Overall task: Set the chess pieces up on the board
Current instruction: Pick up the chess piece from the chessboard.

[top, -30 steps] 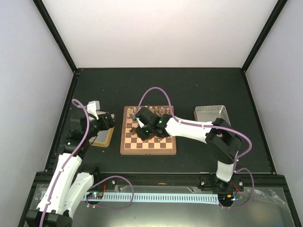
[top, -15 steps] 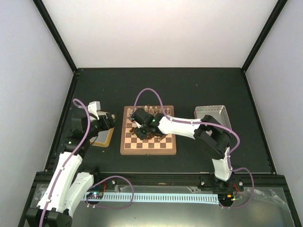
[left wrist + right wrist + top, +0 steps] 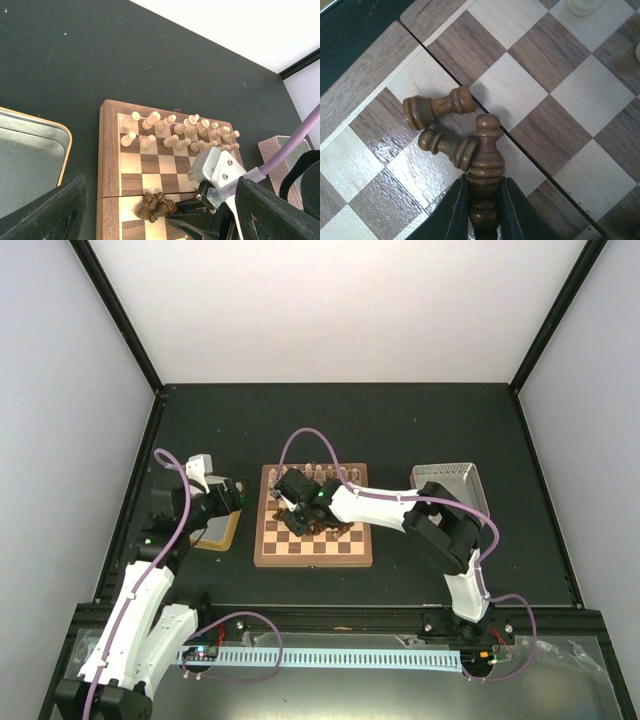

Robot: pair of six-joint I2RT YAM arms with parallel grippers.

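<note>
The board (image 3: 262, 540) lies mid-table. Pale cream chess pieces (image 3: 175, 131) stand in its two far rows. Three dark brown chess pieces (image 3: 157, 206) lie tumbled together near the board's left edge. My right gripper (image 3: 484, 182) is shut on the stem of one of them, a tall dark piece (image 3: 486, 150) lying flat. A dark pawn (image 3: 447, 146) touches it, and a dark rook (image 3: 437, 107) lies just beyond. My left gripper (image 3: 235, 495) hangs open and empty left of the board, its fingers (image 3: 45, 215) framing the left wrist view.
A gold-rimmed metal tray (image 3: 30, 150) sits on the table just left of the board, under my left arm. A grey box (image 3: 445, 480) stands to the board's right. My right arm (image 3: 400, 510) reaches across the board's near half.
My right gripper has slid left across the board and closed onto the tall dark piece. The left arm has barely moved.
</note>
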